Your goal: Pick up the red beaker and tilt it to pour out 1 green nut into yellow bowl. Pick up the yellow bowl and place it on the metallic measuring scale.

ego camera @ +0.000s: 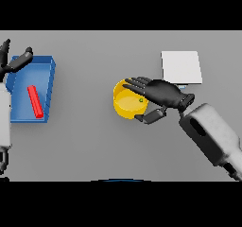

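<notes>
- Where the frame's centre lies, we see the yellow bowl (126, 103) on the table (94, 141), a green nut (141, 100) inside.
- Our right hand (163, 92) is open over the bowl's right rim, fingers above, thumb below.
- Our left hand (14, 60), fingers spread, hovers upper left over the blue tray (47, 74) holding the red beaker (35, 101).
- We see the scale (181, 66) upper right.

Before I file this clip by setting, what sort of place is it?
Probably a lab-style test bench: a grey table with a metallic scale, a yellow bowl and a red beaker in a blue tray.
</notes>
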